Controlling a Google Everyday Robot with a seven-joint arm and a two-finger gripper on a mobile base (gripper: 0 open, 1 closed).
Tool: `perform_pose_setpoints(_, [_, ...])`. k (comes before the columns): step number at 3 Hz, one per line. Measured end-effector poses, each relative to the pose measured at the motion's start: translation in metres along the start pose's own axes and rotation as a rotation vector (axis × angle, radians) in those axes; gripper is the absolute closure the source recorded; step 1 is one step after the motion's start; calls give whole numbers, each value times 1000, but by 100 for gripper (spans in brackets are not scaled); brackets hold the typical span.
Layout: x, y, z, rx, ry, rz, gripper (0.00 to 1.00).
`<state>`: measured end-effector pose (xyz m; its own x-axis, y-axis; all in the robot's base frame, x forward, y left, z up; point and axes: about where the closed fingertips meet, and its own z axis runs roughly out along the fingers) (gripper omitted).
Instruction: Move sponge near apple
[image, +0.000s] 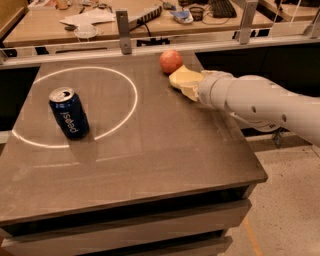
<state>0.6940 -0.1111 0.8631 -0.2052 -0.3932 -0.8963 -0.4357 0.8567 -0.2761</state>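
Lying beside the apple (171, 61), the sponge (181, 78) apparently meets the gripper (193, 89); hold unclear.

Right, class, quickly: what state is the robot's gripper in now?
Gripper: by the apple at the table's far right, sponge at its tip; whether it grips it cannot be told.

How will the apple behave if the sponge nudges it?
Likely to roll: the apple is round and sits free on the flat table, near its rear edge. The sponge at the hand, close beside the apple, looks soft, so it would probably give first; a light touch may barely shift the apple.
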Motion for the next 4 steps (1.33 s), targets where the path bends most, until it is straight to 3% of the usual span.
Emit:
perform_pose_setpoints(1, [-8,1,-13,5,-16,4,0])
perform_pose_setpoints(2, [-15,3,-35,15,-38,8,0])
perform_pose_setpoints(3, [-26,24,-79,-14,-50,-26,0])
perform_pose_setpoints(4, [-28,69,-134,-88,-23,-7,0])
